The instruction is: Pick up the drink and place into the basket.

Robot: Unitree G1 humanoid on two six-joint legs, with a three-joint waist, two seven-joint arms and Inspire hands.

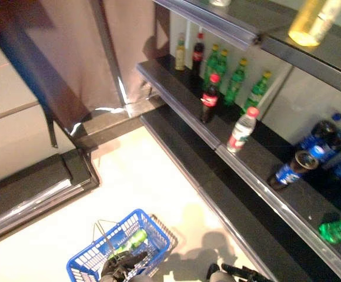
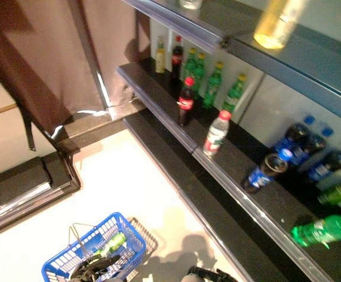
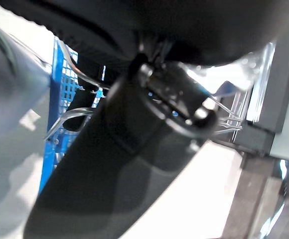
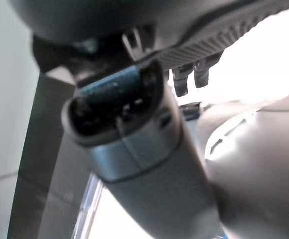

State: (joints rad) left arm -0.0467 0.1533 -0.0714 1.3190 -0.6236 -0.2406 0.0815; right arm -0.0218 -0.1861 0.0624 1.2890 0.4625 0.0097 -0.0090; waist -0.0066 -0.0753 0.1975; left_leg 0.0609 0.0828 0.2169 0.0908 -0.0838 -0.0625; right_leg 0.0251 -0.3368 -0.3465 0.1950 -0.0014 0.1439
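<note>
Glossy pale floor; left hand [image 1: 122,265] fingers curl around wire-handled blue mesh basket [image 1: 88,258].

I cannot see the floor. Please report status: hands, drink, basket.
Left hand holds basket handle. Right hand low, fingers unclear. Green bottle lies in basket. Nothing in the way.

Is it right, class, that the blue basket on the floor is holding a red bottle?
No. The bottle in the blue basket is green, not red, as the left eye view shows. The basket does stand on the floor.
</note>
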